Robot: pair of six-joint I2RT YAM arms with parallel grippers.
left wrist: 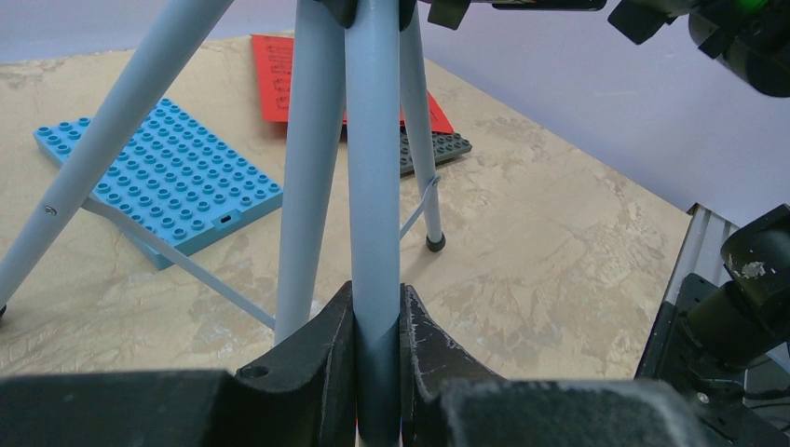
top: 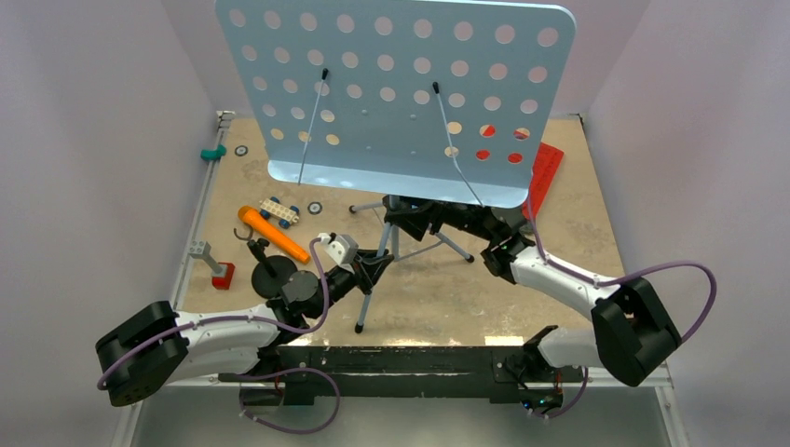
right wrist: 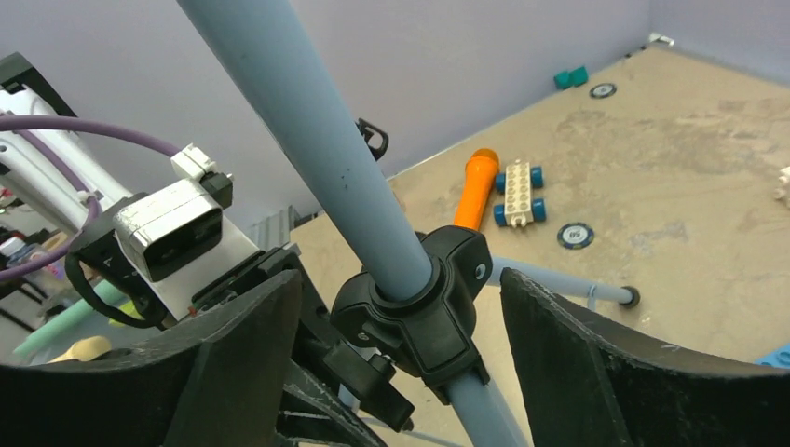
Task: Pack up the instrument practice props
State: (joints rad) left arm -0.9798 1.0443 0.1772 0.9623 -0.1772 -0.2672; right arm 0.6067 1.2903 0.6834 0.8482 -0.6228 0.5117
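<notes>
The pale-blue perforated music stand (top: 396,93) stands mid-table on grey tripod legs (top: 373,289). My left gripper (top: 377,264) is shut on one tripod leg (left wrist: 373,186), about halfway up, with both jaws pressed against the tube (left wrist: 377,303). My right gripper (top: 405,216) is open, its jaws standing either side of the black collar (right wrist: 424,298) on the stand's pole without touching it (right wrist: 401,345). The orange microphone (top: 272,233) lies on the table to the left, beside its black round-based stand (top: 277,277); it also shows in the right wrist view (right wrist: 475,186). Red sheet-music pages (top: 544,170) lie at the back right.
A small wheeled brick car (top: 279,211) sits by the microphone. A blue studded plate (left wrist: 158,182) and a grey one (left wrist: 436,146) lie under the stand beside the red pages (left wrist: 275,79). Red and grey bricks (top: 217,270), a teal piece (top: 212,151) and small discs (top: 315,208) lie on the left.
</notes>
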